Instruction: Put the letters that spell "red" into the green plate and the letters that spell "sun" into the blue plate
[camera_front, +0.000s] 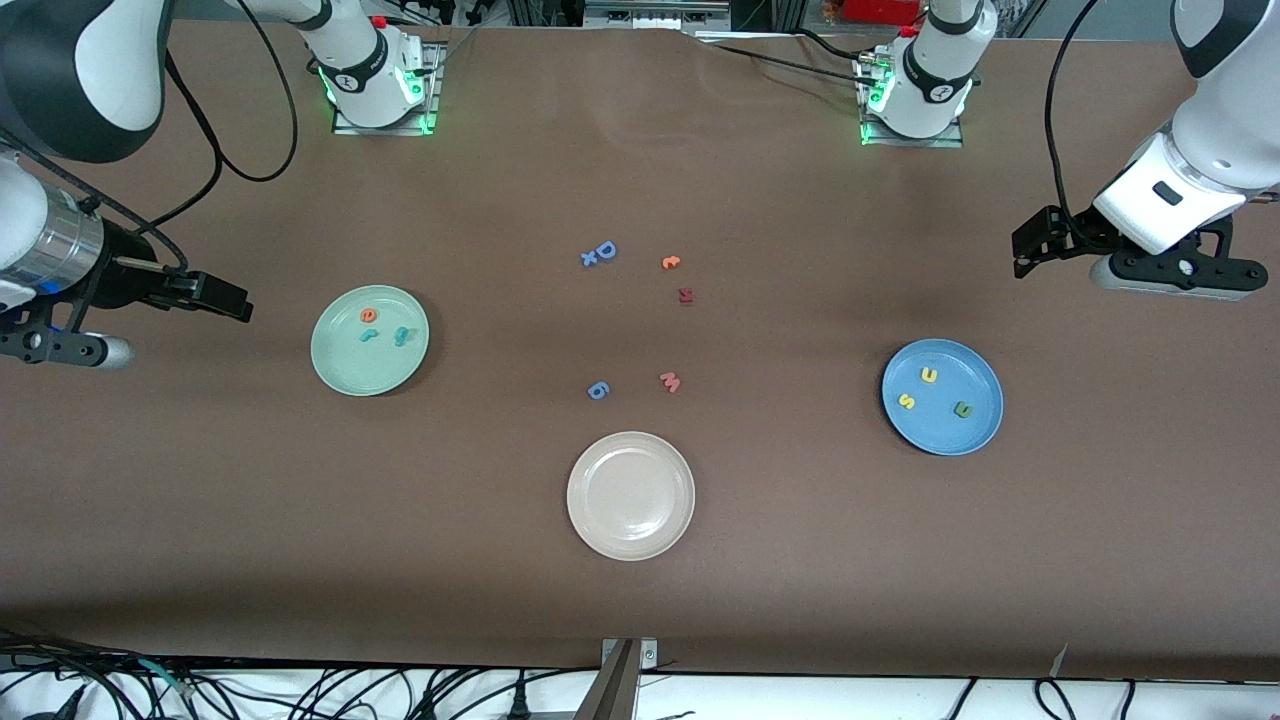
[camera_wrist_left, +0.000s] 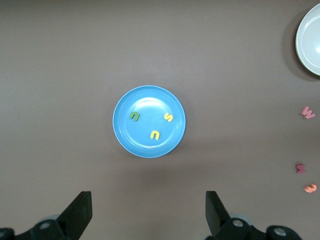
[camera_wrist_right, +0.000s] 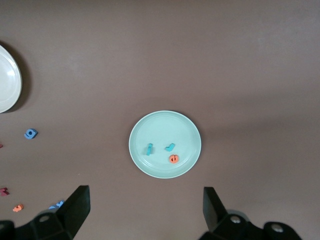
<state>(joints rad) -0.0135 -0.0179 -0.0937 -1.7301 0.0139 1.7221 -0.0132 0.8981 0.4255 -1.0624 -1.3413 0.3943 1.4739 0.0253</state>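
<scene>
your red letters lie in the green plate, sun letters in the blue plate. they're light, soft foam; pinch across edges. left gripper and right gripper hang released, empty.

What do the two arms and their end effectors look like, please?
Both arms have glossy white shells with black joint sections, bases lit green, and loose black cables. The left end effector and right end effector are black, each with two flat black fingers; the right wrist carries a silver cylinder.
</scene>
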